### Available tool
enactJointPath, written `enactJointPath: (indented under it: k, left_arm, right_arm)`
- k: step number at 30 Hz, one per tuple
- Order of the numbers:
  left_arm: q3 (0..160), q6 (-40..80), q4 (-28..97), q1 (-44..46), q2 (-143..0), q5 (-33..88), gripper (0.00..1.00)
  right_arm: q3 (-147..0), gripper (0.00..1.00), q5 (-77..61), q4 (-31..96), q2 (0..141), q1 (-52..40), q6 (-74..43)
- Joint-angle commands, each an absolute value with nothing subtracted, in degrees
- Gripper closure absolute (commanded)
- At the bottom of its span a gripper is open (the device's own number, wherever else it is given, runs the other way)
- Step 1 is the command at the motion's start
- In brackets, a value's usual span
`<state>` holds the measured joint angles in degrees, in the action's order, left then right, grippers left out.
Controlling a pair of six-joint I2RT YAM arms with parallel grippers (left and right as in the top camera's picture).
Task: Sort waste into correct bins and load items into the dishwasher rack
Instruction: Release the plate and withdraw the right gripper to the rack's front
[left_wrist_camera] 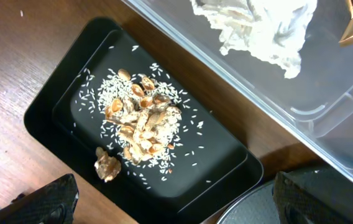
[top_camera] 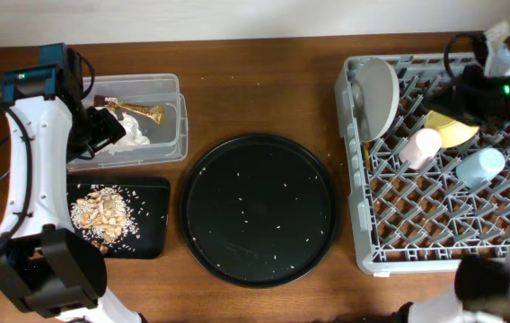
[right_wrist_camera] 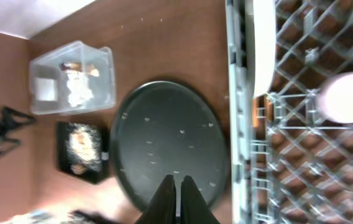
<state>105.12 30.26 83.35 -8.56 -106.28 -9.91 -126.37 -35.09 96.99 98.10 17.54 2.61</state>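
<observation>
The clear tub (top_camera: 170, 126) holds the crumpled white napkin (top_camera: 135, 136) and the gold-and-brown wrapper (top_camera: 145, 113). In front of it, the black rectangular tray (top_camera: 152, 224) carries rice and brown chunks (top_camera: 102, 213). My left gripper (top_camera: 104, 128) hovers over the tub's near-left edge, open and empty; its view shows the food scraps (left_wrist_camera: 142, 124), the napkin (left_wrist_camera: 257, 25) and the wide-apart fingers (left_wrist_camera: 46, 202). The dishwasher rack (top_camera: 506, 242) holds the grey plate (top_camera: 376, 94), pink cup (top_camera: 419, 146), yellow bowl (top_camera: 452, 133) and light blue cup (top_camera: 479, 166). My right gripper (right_wrist_camera: 178, 193) is shut on nothing, high up.
A large round black tray (top_camera: 258, 208) with stray rice grains lies between the bins and the rack. The right arm (top_camera: 484, 85) hangs over the rack's far corner. The left arm's white link (top_camera: 30, 161) runs along the table's left side.
</observation>
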Motion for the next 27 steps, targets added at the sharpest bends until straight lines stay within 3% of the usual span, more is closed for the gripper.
enactJointPath:
  k: [1, 3, 4, 8, 21, 27]
  left_arm:
    - [105.43, 30.37, 83.42, -8.69, -105.41, -10.35, 0.0]
    - [105.43, 30.39, 83.42, -8.69, -105.41, -10.35, 0.01]
    - [105.43, 30.37, 83.42, -8.58, -105.41, -10.35, 0.01]
    - [105.43, 30.39, 83.42, -8.6, -105.41, -10.35, 0.01]
    - [105.43, 30.39, 83.42, -8.64, -105.41, -10.35, 0.0]
    - [105.43, 30.37, 83.42, -8.64, -105.41, -10.35, 0.01]
  right_arm:
    - [-120.79, 0.88, -25.06, 97.34, 88.33, 12.73, 4.08]
    - [-112.31, 0.63, -24.62, 97.34, 80.47, 8.71, 4.05]
    - [-109.4, 0.02, -24.77, 97.34, 78.11, 7.55, 4.08]
    - [-100.68, 0.02, -24.82, 97.34, 71.75, 5.26, 4.05]
    - [-100.68, 0.02, -23.81, 96.68, 76.01, 5.26, 4.1]
    - [-97.03, 0.02, -19.55, 86.0, 61.25, 0.75, 4.71]
